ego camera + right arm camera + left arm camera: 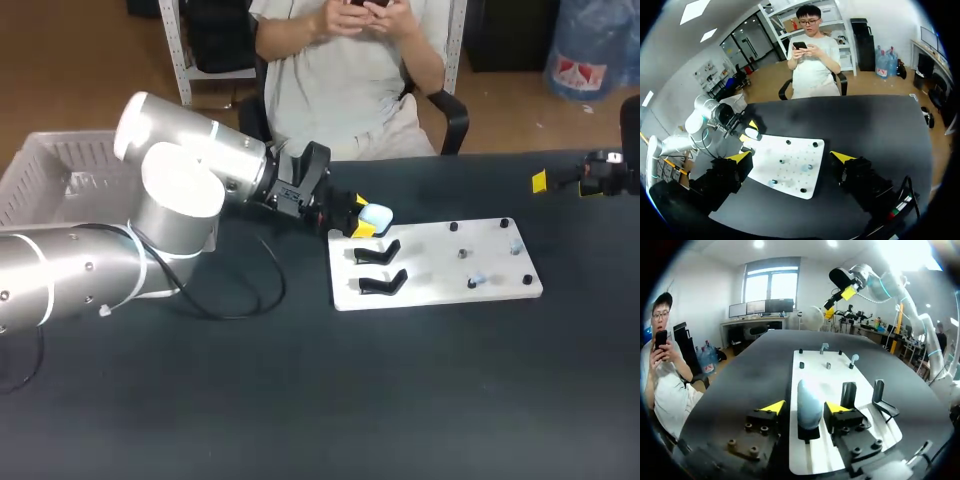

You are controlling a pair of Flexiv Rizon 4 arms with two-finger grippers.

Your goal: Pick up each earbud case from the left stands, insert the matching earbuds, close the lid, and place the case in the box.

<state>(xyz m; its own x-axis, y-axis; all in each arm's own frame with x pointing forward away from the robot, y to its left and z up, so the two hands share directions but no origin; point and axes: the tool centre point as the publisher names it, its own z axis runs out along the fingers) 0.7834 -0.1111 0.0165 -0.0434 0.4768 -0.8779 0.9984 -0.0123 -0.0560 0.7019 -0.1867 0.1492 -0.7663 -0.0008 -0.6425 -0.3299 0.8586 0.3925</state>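
Left wrist view: the earbud case (808,399) stands on end between the left pincer (806,407)'s spread tips, neither touching it, with the right pincer (792,156), empty and wide open, well apart

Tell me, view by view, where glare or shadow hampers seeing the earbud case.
Head view: even light, earbud case clear against the dark table. Left wrist view: glare overhead and a pale sheen on the far table, but the case is plain between the open jaws. Right wrist view: white board bright, the case small at its corner, table edge bowed by the lens.
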